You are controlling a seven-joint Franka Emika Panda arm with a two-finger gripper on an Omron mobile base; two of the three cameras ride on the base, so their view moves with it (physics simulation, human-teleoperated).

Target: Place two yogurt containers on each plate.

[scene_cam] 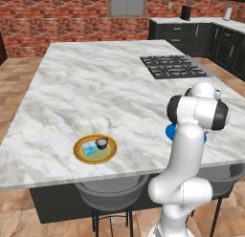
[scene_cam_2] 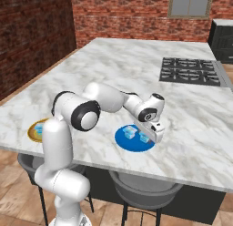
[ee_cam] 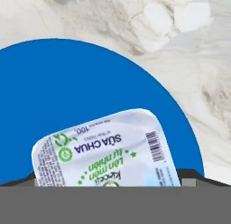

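Your tool (scene_cam_2: 146,137) hangs right above a yogurt cup (ee_cam: 106,153) on the blue plate (ee_cam: 67,96); whether it pinches the cup, I cannot tell. Lifting carelessly could drag it onto the counter (ee_cam: 189,47).

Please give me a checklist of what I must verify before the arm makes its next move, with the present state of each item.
1. Yellow-rimmed plate holds two cups, a pale blue cup and a dark cup: ok.
2. Blue plate holds a first cup: ok.
3. Second cup is over the blue plate: ok.
4. Second cup rests on the plate, not hanging: cannot tell.
5. Gripper jaws open or shut: cannot tell.
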